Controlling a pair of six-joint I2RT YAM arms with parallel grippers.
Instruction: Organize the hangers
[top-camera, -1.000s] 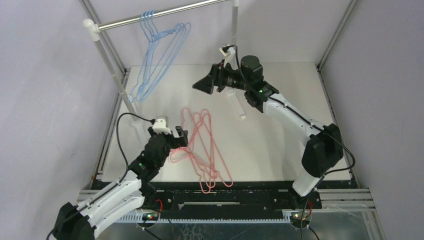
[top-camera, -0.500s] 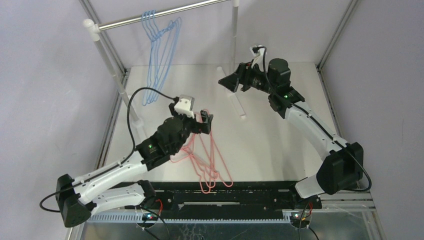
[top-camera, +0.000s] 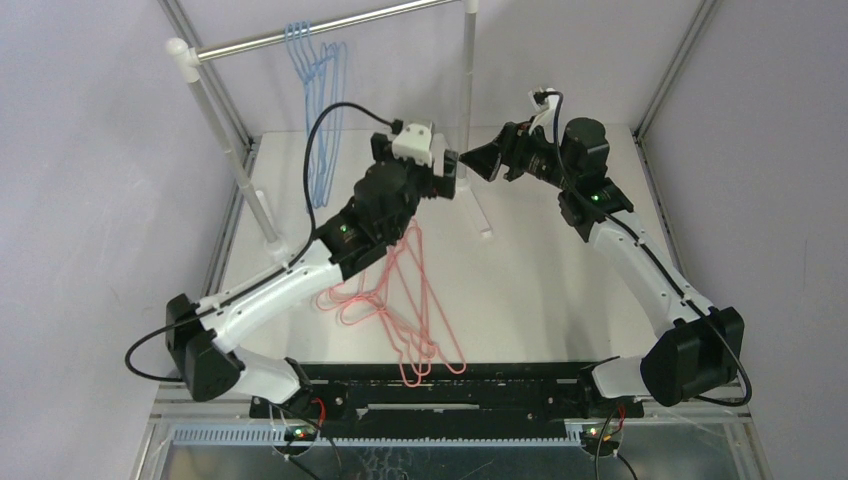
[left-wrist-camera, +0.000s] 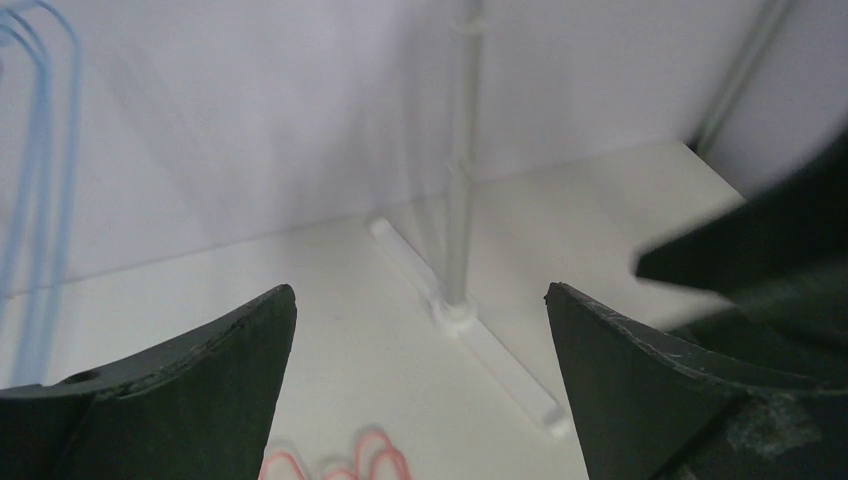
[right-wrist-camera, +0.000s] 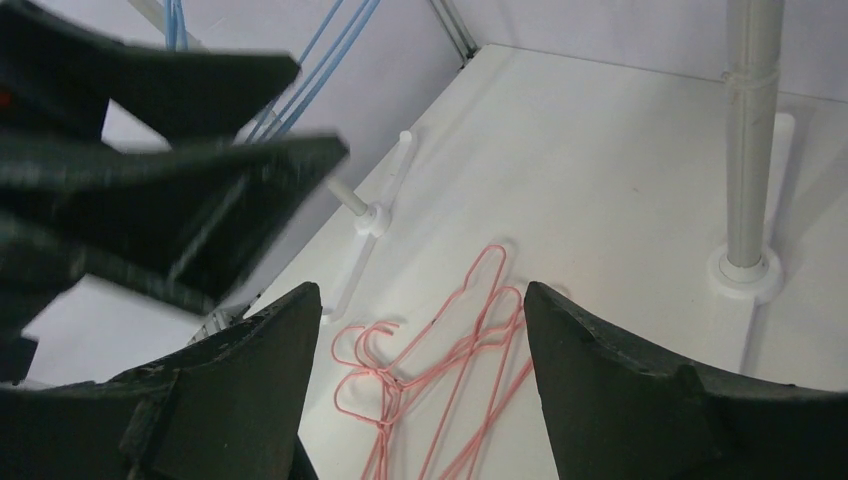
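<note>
The left gripper (top-camera: 447, 178) has been lifted away from the pink hangers (top-camera: 392, 308), which are left in a loose heap on the worktop (top-camera: 560, 250). It has been carried up toward the far post (top-camera: 467, 90), close beside the right gripper (top-camera: 472, 160); whether they touch cannot be told. Both sets of fingers are held wide apart, with nothing between them. The blue hangers (top-camera: 320, 110), swinging a moment ago, have settled nearly straight on the rail (top-camera: 330, 24). No pink hanger has been picked up, so their hanging is judged still undone.
</note>
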